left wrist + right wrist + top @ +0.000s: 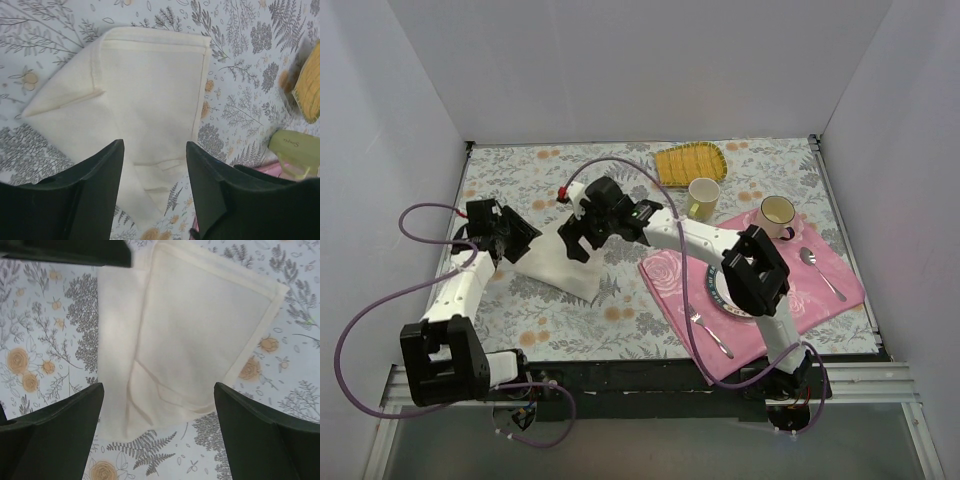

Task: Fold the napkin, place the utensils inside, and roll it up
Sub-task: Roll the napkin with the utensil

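Napkin [563, 266] one, mugs [704, 197] [777, 214] two, fork [710, 335] probably one.

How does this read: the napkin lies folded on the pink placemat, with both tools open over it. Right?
No. The napkin lies folded on the floral tablecloth, left of the pink placemat and apart from it; the top external view shows this. The left tool and the right tool are both open over it.

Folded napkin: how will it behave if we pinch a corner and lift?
Probably floppy: the napkin lies in soft, creased layers, so a lifted corner would likely droop and the fold open. It looks thin, so likely light. Pushed, it would probably bunch rather than slide on the floral tablecloth.
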`<control>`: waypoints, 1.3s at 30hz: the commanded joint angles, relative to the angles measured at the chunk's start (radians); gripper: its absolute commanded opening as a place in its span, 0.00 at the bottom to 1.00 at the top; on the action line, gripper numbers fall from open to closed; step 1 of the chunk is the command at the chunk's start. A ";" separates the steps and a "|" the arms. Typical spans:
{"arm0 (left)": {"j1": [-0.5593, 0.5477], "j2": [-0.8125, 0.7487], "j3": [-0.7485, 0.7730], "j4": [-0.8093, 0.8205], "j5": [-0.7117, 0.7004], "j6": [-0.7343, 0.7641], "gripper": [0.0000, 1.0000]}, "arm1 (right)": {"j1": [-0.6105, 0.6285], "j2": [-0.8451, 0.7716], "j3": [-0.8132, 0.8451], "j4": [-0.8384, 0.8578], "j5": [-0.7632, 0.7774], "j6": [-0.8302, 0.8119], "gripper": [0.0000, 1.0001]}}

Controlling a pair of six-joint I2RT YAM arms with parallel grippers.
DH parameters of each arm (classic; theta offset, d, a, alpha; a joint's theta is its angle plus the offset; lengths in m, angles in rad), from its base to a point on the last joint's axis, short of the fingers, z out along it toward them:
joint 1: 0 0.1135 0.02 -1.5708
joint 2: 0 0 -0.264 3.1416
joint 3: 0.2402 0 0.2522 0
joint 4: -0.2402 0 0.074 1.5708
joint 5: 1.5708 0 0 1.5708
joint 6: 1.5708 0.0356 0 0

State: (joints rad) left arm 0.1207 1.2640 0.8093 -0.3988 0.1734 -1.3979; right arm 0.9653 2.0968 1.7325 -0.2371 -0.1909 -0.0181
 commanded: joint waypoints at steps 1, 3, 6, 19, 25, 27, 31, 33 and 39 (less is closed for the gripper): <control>0.002 -0.144 -0.018 -0.166 -0.146 -0.030 0.50 | -0.148 0.026 0.071 -0.032 -0.190 0.119 0.99; 0.004 -0.205 -0.056 -0.175 -0.105 -0.038 0.49 | -0.181 0.080 0.111 -0.011 -0.289 0.129 0.91; 0.004 -0.238 -0.113 -0.182 -0.057 -0.026 0.47 | -0.181 0.137 0.144 -0.001 -0.308 0.096 0.76; -0.001 -0.134 -0.177 -0.147 -0.051 -0.177 0.32 | -0.166 0.216 0.110 0.076 -0.315 0.041 0.30; 0.000 -0.089 -0.139 -0.071 -0.028 -0.139 0.28 | -0.165 0.250 0.110 0.085 -0.312 0.058 0.20; -0.001 -0.062 -0.104 -0.038 0.010 -0.135 0.25 | -0.165 0.262 0.113 0.084 -0.303 0.070 0.16; -0.001 0.016 -0.050 -0.008 0.028 -0.136 0.18 | -0.163 0.284 0.107 0.094 -0.303 0.093 0.09; -0.001 0.067 -0.029 0.002 0.038 -0.138 0.11 | -0.162 0.292 0.105 0.093 -0.297 0.101 0.05; -0.001 0.259 0.066 -0.037 -0.005 -0.092 0.00 | -0.163 0.278 0.053 0.082 -0.188 0.155 0.01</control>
State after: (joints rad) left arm 0.1215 1.4670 0.8265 -0.4164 0.1940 -1.5299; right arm 0.8043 2.3871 1.8320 -0.1547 -0.4763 0.0967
